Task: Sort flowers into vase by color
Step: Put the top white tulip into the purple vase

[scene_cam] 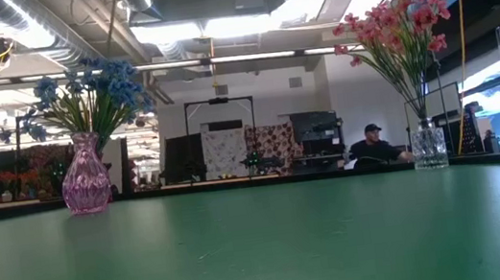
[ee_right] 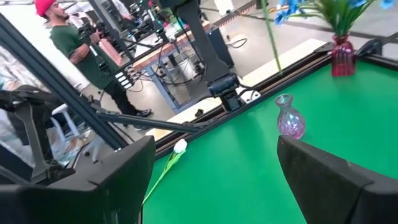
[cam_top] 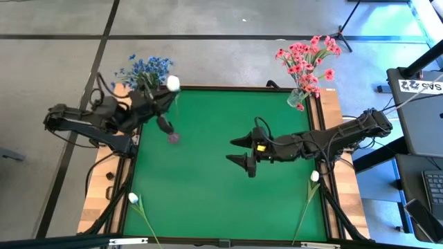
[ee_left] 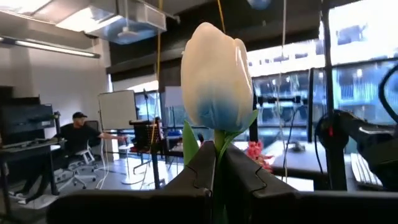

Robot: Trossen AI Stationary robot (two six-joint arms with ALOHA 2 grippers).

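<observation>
High view: left gripper [cam_top: 168, 88] clamped on a white bud flower [cam_top: 173, 83], just beside the blue flowers [cam_top: 144, 69] at the green mat's [cam_top: 208, 180] far left corner. Small empty pink vase [cam_top: 174, 137] sits on the mat near that gripper. Right gripper [cam_top: 243, 151] wide open, holding nothing, mid-mat. Pink flowers [cam_top: 308, 59] at the mat's far right corner. Two more white flowers [cam_top: 133, 199] [cam_top: 314, 177] lie near the mat's near corners.

Low view: pink vase [scene_cam: 85, 176] with blue blooms, clear vase [scene_cam: 428, 147] with pink blooms.

Left wrist: fingers [ee_left: 199, 171] pinch the stem under the bud [ee_left: 216, 78].

Right wrist: fingers [ee_right: 124, 171] spread apart; empty vase [ee_right: 290, 118] and a white flower [ee_right: 179, 147] on the mat.
</observation>
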